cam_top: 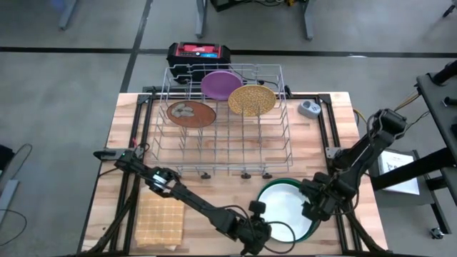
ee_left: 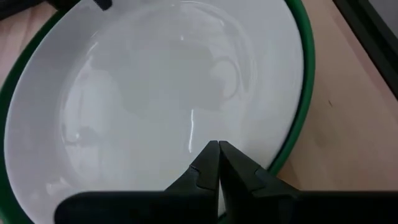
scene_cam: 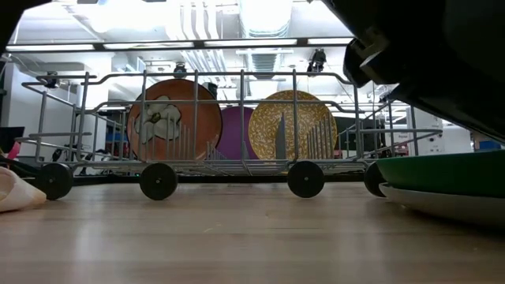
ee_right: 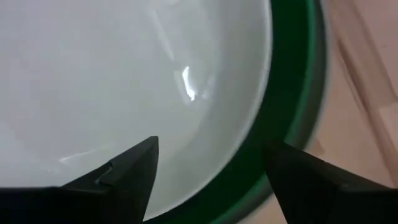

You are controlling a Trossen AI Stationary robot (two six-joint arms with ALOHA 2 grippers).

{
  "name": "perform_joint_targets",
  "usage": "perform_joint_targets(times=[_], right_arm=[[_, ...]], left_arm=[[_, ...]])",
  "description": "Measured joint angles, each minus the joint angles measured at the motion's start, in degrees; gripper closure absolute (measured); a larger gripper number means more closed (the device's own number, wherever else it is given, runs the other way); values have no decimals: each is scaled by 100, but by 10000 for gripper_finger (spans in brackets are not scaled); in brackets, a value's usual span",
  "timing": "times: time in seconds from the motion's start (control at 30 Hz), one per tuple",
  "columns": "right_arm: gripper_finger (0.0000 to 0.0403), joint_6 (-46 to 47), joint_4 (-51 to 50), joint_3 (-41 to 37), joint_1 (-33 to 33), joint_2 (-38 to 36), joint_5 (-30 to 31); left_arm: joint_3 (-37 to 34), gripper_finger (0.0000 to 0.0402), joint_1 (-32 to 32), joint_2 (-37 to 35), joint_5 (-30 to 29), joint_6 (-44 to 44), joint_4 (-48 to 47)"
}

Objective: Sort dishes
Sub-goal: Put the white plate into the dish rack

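Three round flat plates already stand on edge in the wire dish rack (cam_top: 225, 153) at the table's far side: a purple one (cam_top: 221, 84), a brown one with grey blotches (cam_top: 191, 113) and a yellow speckled one (cam_top: 251, 100). Nearer the front edge, a round white plate (cam_top: 282, 210) lies nested in a round green plate (cam_top: 265, 188), flat on the wooden table (cam_top: 335, 135). The right gripper (ee_right: 211, 171) hovers just over their rim with its fingers spread wide and nothing between them; the left gripper (ee_left: 218, 163) sits over the white plate's opposite edge, fingers pressed together and empty. These plates look stiff, glossy and probably slippery, and would likely chip if dropped, so the rim is the sensible place to pinch, one finger inside and one below. Separating the white plate from the green one may be awkward, since they sit close. A square tan waffle-patterned cloth (cam_top: 161, 221) lies beside the left arm, and a small round grey-blue gadget (cam_top: 309, 108) rests by the rack's far corner, both clear of the path.
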Motion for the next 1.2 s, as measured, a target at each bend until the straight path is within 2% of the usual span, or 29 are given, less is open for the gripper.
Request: perform_joint_targets(times=[0.17, 0.37, 0.67, 1.2], right_arm=[[129, -4, 662, -326, -4, -37, -10], [139, -31, 695, -339, -4, -233, -47], [149, 419, -1249, 138, -4, -661, -30], [150, 459, -1601, 548, -2, -995, 490]], left_arm=[[-200, 401, 21, -11, -3, -71, 315], [-285, 401, 79, -8, 57, -86, 486], [-302, 401, 143, 12, 26, -44, 481], [-372, 401, 211, 19, 53, -70, 548]])
